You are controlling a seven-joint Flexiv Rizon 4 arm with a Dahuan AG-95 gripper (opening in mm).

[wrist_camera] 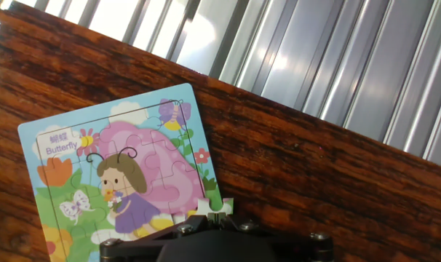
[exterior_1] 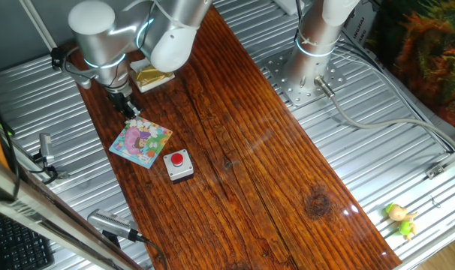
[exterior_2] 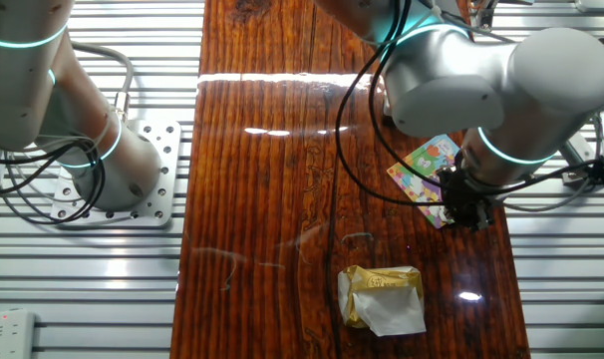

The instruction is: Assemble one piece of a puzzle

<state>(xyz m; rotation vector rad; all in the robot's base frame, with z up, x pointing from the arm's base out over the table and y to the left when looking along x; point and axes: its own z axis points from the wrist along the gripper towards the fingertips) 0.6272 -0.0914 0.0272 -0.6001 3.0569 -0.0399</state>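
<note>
**Robot hand hovers over cartoon puzzle with last piece proud of its slot**

The gripper (exterior_1: 131,111) hangs low over the puzzle (exterior_1: 141,142), which lies flat on the wooden table (exterior_1: 287,172) close to its long edge, in the half of the board nearer the arm's end. In the hand view a single green-and-white piece (wrist_camera: 214,206) sits at the puzzle's lower right edge, partly out past the border and right at the gripper's housing; whether the fingers touch it or hold it cannot be told, since the housing hides the tips in every view, and their spread is likewise unseen.

The board looks thin, light and stiff, probably card with a glossy printed face, so it would likely slide on the polished wood if pushed sideways. The loose piece appears small and flat, with little edge to pinch; a hold across its two opposite sides, or a straight press from above, seems the surest approach. Bending a tab is the main risk.

A grey box with a red button (exterior_1: 179,164) stands just beside the puzzle, and a yellowish-gold box (exterior_2: 383,296) lies apart near the table's end.
</note>
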